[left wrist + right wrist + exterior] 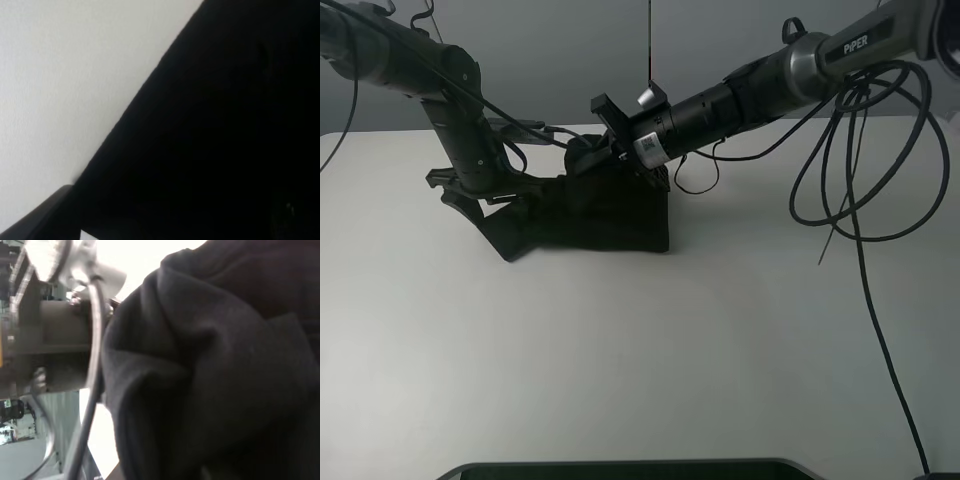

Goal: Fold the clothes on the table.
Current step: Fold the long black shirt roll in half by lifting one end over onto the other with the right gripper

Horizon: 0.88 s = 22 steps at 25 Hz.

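Note:
A black garment (pixel 590 215) lies bunched on the white table (pixel 640 350), at the back and left of centre. Its upper edge is raised off the table between the two grippers. My left gripper (pixel 488 196) is at the garment's left edge and is shut on the cloth. In the left wrist view the black cloth (pixel 225 140) fills most of the frame and a finger shows at the lower left. My right gripper (pixel 605 150) reaches across to the garment's raised top and is shut on a bunch of cloth (pixel 200 370).
Loose black cables (pixel 860 170) hang from the right arm over the table's right side. A dark edge (pixel 620 468) runs along the table's front. The left arm (pixel 55 340) shows close by in the right wrist view.

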{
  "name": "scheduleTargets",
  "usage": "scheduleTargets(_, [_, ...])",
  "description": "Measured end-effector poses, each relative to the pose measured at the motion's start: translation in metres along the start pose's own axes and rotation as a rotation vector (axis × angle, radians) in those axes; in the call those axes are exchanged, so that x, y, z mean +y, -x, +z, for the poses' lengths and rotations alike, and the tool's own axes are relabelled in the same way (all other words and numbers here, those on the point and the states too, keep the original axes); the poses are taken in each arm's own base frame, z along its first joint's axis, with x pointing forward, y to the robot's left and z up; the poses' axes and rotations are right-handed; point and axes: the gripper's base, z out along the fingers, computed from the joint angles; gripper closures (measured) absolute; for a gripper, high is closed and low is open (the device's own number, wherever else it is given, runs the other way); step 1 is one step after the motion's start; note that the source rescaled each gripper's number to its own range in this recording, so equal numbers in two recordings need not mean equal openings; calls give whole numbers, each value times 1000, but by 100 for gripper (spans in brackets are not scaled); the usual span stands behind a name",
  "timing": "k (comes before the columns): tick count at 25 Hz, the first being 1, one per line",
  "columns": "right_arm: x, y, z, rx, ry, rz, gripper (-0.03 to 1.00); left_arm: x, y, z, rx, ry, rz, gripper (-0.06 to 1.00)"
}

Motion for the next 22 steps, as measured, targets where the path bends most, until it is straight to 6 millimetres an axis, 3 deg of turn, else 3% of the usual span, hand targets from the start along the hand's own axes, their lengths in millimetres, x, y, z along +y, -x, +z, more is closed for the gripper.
scheduleTargets(5, [-6,-2,21,-13,44,18,83,0,0,0,0,0,7,-5])
scheduleTargets(13, [-18,0,28,-46,30,32,83,-3,-1,-2,24,-25,5,-5])
scheduleTargets(17, [-18,0,28,-47,28,32,83,-5,9,-18,26,-41,5,-5])
scheduleTargets(22, [-18,0,28,-47,28,30,83,-9,29,-52,2,-52,12,-5])
